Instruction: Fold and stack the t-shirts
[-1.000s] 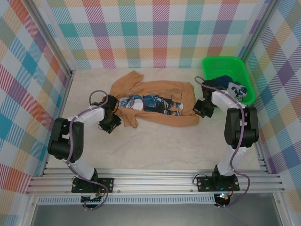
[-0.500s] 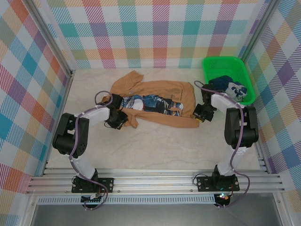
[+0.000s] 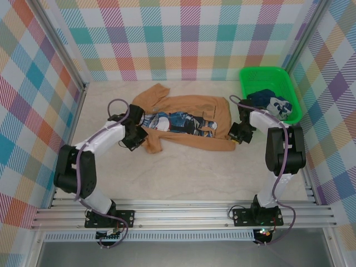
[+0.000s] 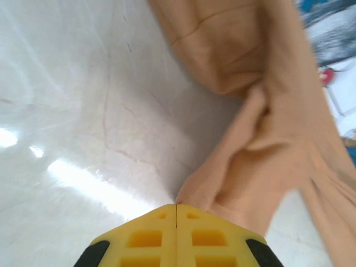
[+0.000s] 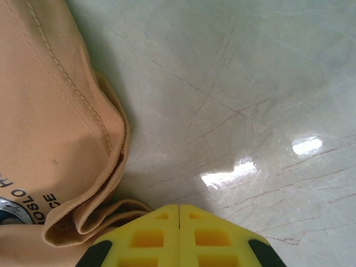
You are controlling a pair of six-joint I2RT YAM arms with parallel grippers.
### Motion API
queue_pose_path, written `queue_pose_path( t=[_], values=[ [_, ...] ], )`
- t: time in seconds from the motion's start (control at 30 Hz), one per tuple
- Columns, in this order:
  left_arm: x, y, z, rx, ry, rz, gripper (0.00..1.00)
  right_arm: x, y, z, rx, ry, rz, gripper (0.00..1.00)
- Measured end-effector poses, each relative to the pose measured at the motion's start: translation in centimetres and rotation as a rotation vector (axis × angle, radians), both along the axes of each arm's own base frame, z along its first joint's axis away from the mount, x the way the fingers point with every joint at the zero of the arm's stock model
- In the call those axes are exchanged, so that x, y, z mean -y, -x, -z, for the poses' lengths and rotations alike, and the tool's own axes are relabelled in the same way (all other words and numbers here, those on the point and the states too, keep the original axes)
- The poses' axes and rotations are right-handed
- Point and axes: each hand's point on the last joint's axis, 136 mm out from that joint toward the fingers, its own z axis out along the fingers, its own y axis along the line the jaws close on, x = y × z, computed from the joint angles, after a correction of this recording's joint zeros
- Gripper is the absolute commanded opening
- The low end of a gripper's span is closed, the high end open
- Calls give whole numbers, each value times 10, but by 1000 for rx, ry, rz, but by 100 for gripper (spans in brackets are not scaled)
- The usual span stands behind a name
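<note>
Your left gripper (image 3: 135,139) sits at the left end of the tan t-shirt (image 3: 192,103), and in its wrist view the two yellow fingers (image 4: 139,236) are pressed together with no gap, a bunched ridge of tan cloth (image 4: 267,139) running up out of their tips. Your right gripper (image 3: 236,135) is at the opposite, right end of the same shirt; its yellow fingers (image 5: 139,236) are likewise closed tight, with a folded, stitched hem of the shirt (image 5: 50,111) curling in under the tips from the left.

For writing, look at the lower left corner of the right wrist view: small dark letters on the cloth read roughly "OSLO" with "CE" beside them, both cut off by the frame edge. From above, the blue and white print (image 3: 178,122) on the shirt's front is too small for you to read.

The tan shirt lies spread on the pale table (image 3: 194,178), stretched sideways between your two grippers, print facing up, one sleeve pointing toward the back wall. A dark navy t-shirt (image 3: 261,97) with white print lies crumpled in the green basket (image 3: 261,71) at the back right, just behind your right gripper.
</note>
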Motion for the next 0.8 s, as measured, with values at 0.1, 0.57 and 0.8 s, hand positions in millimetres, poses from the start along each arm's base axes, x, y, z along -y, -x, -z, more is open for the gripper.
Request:
queue_pose_path(
  t=[0.1,0.57,0.8],
  values=[
    [-7,16,-24,-11,-24,25,0,-1,-4,-4,15,0,-17,0],
    [8,122,-24,-286,-40,218,17,1,-10,-11,33,17,-67,0],
    [27,124,-19,-264,-5,267,63,9,-8,-11,18,67,-69,0]
  ],
)
